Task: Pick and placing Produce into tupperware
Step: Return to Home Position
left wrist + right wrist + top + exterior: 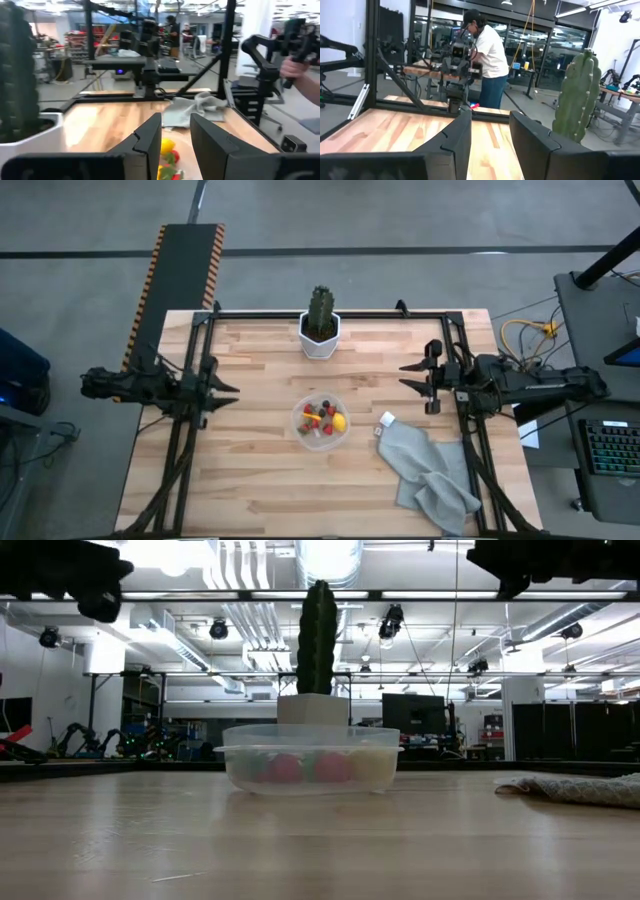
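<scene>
The produce (322, 418), seemingly light, hard and slippery, lies in the tupperware (296, 423) in the middle of the worktop (250, 480), best pinched across each piece's middle, while the left jaws and right jaws stand spread and empty at its sides.

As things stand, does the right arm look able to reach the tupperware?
Probably yes. The right gripper hangs open at the right, and only bare table lies between it and the tupperware; the grey cloth lies off to one side of that line.
</scene>
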Robot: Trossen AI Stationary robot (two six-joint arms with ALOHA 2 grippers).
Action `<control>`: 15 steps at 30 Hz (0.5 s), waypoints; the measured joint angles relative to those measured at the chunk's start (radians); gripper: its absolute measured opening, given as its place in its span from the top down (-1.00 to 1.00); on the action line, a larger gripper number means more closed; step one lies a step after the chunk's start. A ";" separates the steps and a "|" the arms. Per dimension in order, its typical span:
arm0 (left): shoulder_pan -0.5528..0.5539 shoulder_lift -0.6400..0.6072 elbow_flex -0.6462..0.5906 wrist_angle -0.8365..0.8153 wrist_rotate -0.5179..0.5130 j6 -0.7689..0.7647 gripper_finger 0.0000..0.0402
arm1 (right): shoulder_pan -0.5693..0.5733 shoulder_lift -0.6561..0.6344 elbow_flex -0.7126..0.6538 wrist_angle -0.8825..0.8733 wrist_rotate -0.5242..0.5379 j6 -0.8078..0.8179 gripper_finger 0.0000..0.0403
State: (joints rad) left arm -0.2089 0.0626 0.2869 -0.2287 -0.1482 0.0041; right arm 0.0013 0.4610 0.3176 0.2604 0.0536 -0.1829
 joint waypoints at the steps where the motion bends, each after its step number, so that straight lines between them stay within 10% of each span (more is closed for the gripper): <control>1: -0.001 0.010 -0.022 0.035 0.006 0.003 0.56 | 0.000 0.005 -0.005 0.014 0.000 0.000 0.37; 15: 0.141 0.015 -0.101 0.150 0.048 0.078 0.56 | 0.000 0.061 -0.028 0.070 0.000 0.048 0.37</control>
State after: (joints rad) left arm -0.0676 0.0779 0.1855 -0.0785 -0.0997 0.0818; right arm 0.0013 0.5224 0.2893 0.3306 0.0536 -0.1344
